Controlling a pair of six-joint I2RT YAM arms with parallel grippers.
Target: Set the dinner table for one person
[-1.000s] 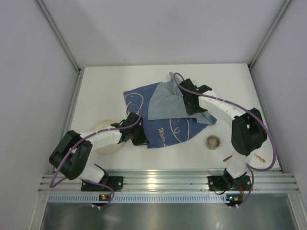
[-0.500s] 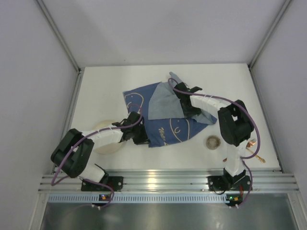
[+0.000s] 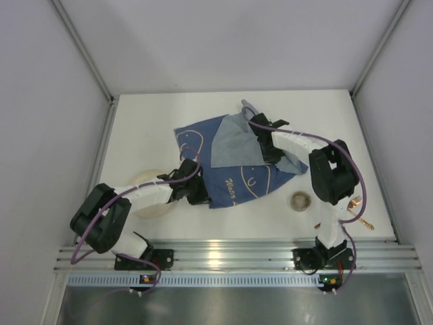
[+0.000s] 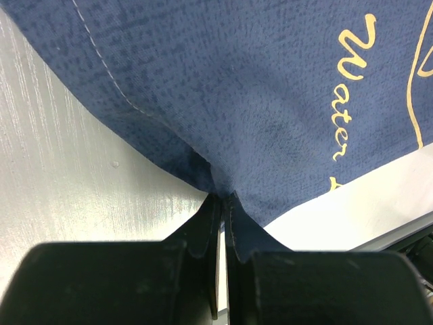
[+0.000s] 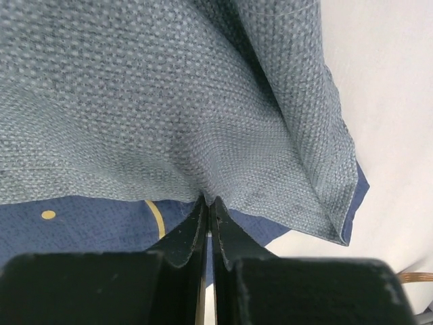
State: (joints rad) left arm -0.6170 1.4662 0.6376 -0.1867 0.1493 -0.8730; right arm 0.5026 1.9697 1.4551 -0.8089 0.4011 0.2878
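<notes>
Desk, matte white, lies flat beneath both sets of fingers, with tableware around a crumpled blue cloth near its middle. The left fingers are clenched on a fold at the cloth's near edge, with the white surface showing on either side of them. The right fingers are clenched on the cloth's paler, folded-over part at its far side.

The right claw has closed, pinching the blue cloth

Flat matte white rectangular dinner table, ribbed aluminium rail along its near edge
</notes>
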